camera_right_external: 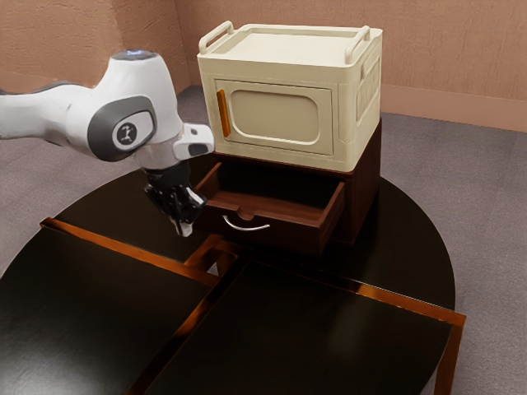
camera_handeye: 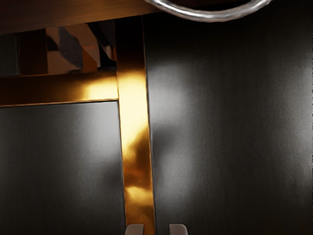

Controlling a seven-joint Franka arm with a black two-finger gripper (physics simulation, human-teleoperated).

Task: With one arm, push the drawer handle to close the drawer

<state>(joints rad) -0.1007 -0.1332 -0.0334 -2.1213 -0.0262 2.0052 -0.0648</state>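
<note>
At the front of the cabinet [camera_right_external: 367, 183], the drawer [camera_right_external: 288, 234] stands pulled out. Before the cabinet, the gripper [camera_right_external: 192, 217] is released, grasping nothing. It should meet the curved handle [camera_right_external: 245, 229] squarely, then push evenly toward the cabinet.

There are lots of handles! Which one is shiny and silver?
The curved handle on the front of the open brown drawer. The cream box has an orange door handle and two cream handles on top.
</note>
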